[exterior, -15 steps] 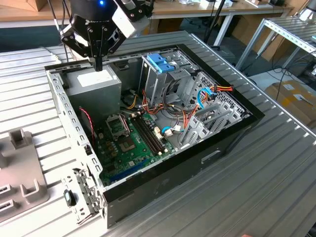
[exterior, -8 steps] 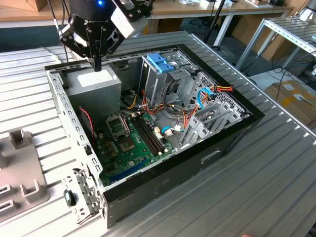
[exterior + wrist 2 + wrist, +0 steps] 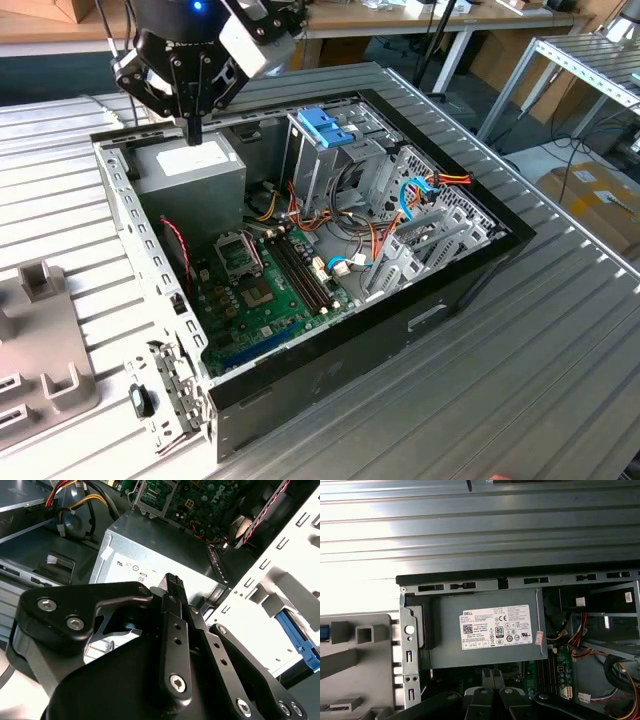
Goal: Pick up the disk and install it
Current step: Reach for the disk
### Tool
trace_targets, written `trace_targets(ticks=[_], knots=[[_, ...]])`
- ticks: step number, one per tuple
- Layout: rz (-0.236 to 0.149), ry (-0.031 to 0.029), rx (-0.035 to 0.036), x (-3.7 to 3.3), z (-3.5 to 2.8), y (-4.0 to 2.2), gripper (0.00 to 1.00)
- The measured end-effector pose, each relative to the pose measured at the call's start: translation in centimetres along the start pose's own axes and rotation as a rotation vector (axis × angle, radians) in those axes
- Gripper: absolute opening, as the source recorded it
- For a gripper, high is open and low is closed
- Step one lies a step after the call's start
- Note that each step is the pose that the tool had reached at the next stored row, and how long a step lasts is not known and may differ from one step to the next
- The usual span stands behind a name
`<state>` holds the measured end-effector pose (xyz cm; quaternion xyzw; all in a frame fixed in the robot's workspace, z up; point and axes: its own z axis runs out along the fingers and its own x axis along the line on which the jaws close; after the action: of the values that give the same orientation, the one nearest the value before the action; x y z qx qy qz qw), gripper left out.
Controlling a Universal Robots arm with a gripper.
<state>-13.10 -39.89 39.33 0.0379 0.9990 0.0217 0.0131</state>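
Observation:
My gripper (image 3: 192, 130) hangs over the far corner of the open computer case (image 3: 480, 250), at the exterior view's left, just above the grey power supply (image 3: 195, 170). Its black fingers point down, shut, with nothing between them. In the second wrist view the gripper (image 3: 175, 582) is pressed together over the power supply (image 3: 150, 550). In the first wrist view the gripper (image 3: 493, 678) is below the labelled box (image 3: 490, 630). The disk as a whole is out of view. A blue plastic edge (image 3: 295, 635) shows beyond the case wall, and I cannot tell whether it belongs to the disk.
A metal drive cage (image 3: 320, 165) with a blue latch (image 3: 325, 125) stands mid-case. The motherboard (image 3: 260, 280) and loose cables (image 3: 400, 210) cover the case floor. A grey fixture (image 3: 45, 340) sits on the ribbed table (image 3: 560, 380) outside the case wall.

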Motion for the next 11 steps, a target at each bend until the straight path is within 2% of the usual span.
trace_targets(ticks=[11], knots=[[0.0, 0.0, 0.0, 0.89, -0.03, -0.07, 0.11]])
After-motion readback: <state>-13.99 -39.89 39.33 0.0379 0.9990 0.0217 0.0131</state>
